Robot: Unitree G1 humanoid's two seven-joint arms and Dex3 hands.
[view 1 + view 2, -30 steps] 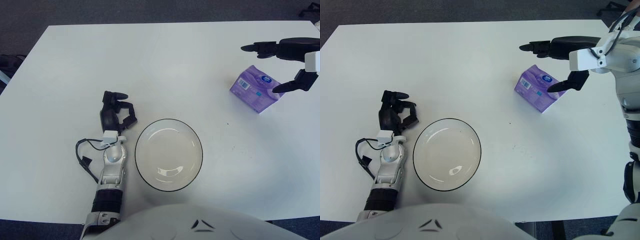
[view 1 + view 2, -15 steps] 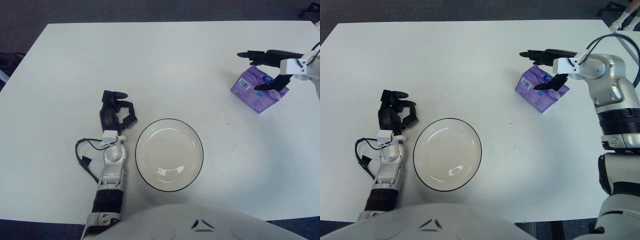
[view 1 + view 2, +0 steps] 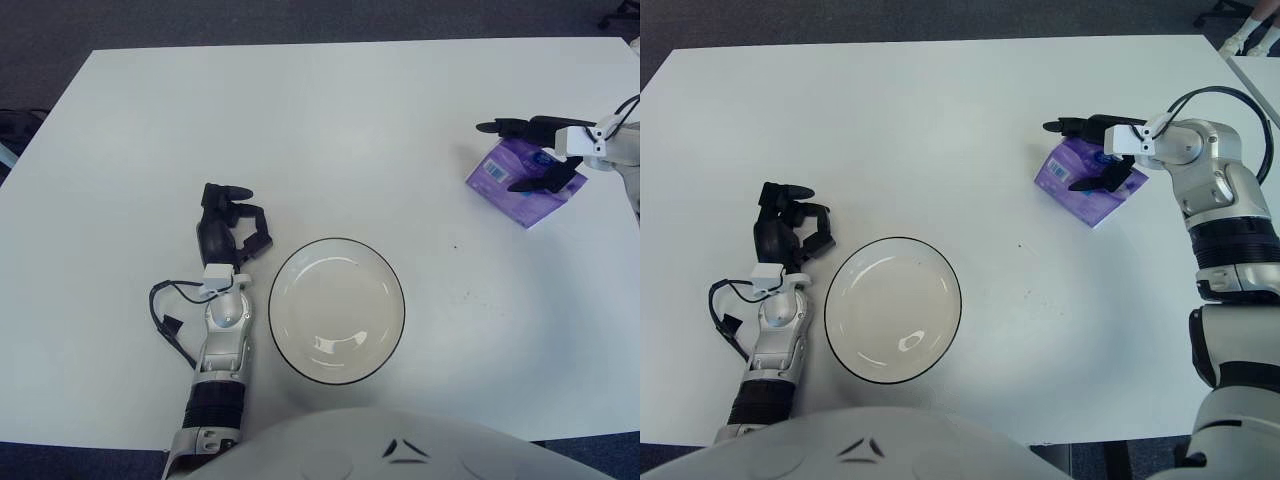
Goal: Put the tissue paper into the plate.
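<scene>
Right hand (image 3: 1095, 155) is over the purple plastic-wrapped tissue pack (image 3: 1080, 185), one finger along the far top edge, another on its near upper face; fingers look set around it but I can't tell whether they're actually squeezing, so call the grasp unconfirmed. Pack sits on the white table (image 3: 940, 120) toward the right edge, well apart from the round cream-white plate with dark rim (image 3: 893, 308) at front centre. Risks as I see them: soft wrapper can deform or slide between the fingers, so the pack may tip or get pushed toward the table edge instead of lifting; a shallow pinch could drop it on the carry across. Left hand (image 3: 228, 225) rests on the table just left of the plate, fingers curled, holding nothing. Hidden: contact points under the right hand, and the pack's far side.
</scene>
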